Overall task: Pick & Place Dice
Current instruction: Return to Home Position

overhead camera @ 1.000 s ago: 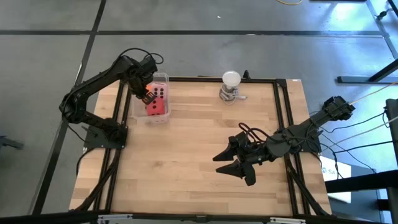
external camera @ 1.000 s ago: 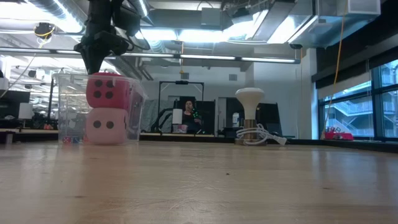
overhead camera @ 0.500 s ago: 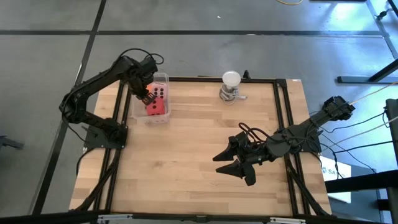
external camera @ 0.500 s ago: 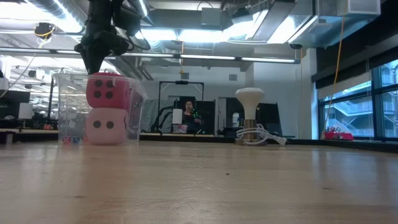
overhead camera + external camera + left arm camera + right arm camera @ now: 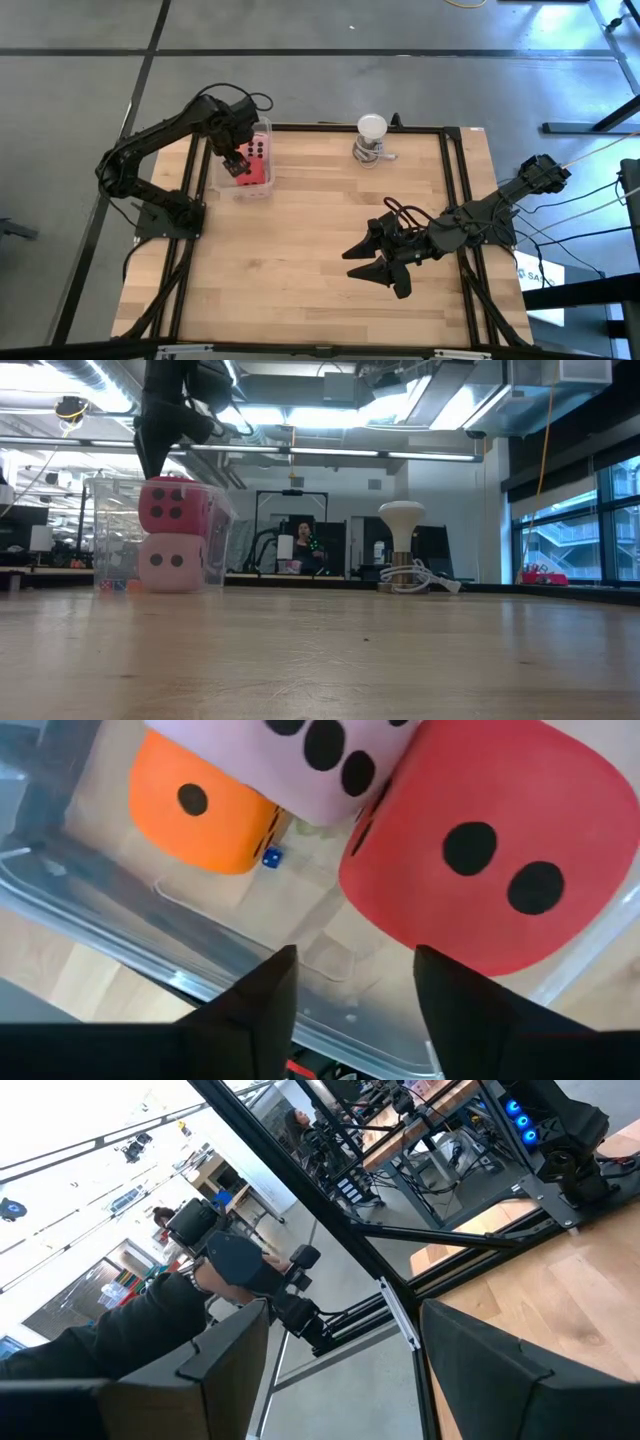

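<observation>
On the table (image 5: 300, 270), left tool (image 5: 352, 960) hangs open above dice (image 5: 172, 510) in bin (image 5: 105, 530)

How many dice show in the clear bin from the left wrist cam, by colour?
Red die: 1
Pale pink die: 1
Orange die: 1
Small blue die: 1
Total: 4 in that view

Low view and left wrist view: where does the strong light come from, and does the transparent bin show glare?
Low view: the strong light comes from ceiling lights behind the bin and from daylight windows at the right. Left wrist view: pale reflected streaks run along the bin's clear wall near the orange die.
</observation>
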